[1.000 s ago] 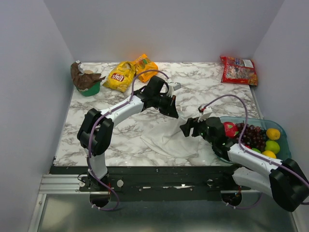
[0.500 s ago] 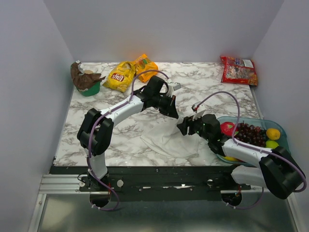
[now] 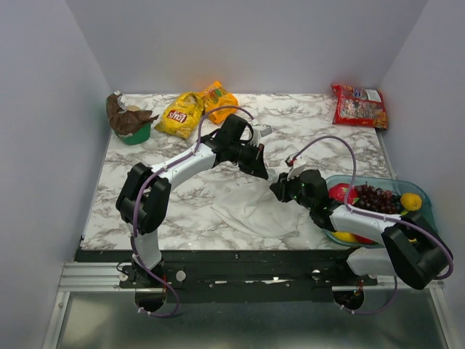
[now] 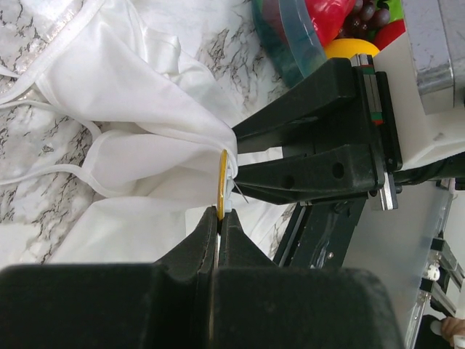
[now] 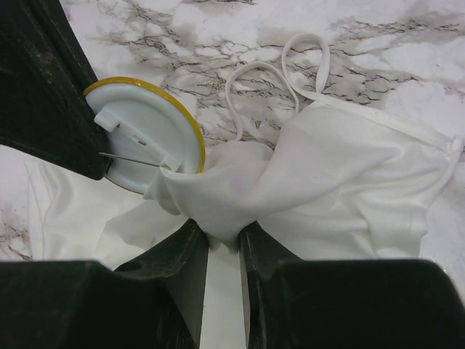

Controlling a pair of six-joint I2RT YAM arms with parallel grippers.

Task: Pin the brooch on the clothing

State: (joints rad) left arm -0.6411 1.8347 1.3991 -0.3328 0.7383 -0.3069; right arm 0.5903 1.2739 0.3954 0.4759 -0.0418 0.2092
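Note:
The clothing (image 3: 251, 211) is a white garment crumpled on the marble table between the two arms. My left gripper (image 3: 260, 169) is shut on the brooch (image 4: 221, 182), a small round yellow-rimmed disc seen edge-on at my left gripper's tips (image 4: 219, 212). In the right wrist view the brooch's white back (image 5: 145, 134) shows its pin standing open, right against a raised fold of the clothing (image 5: 349, 182). My right gripper (image 5: 224, 233) pinches that fold between its fingers, just below the brooch. The right gripper's black fingers (image 4: 312, 145) reach in beside the brooch in the left wrist view.
A teal tub (image 3: 425, 218) of fruit sits at the right edge under my right arm. Yellow (image 3: 180, 114) and orange (image 3: 218, 98) snack bags lie at the back, a red bag (image 3: 359, 105) at back right, and a green bowl (image 3: 134, 133) at back left.
My right gripper has moved down and left to meet the left gripper and has closed on a fold of the clothing. The left arm with the brooch has stayed still.

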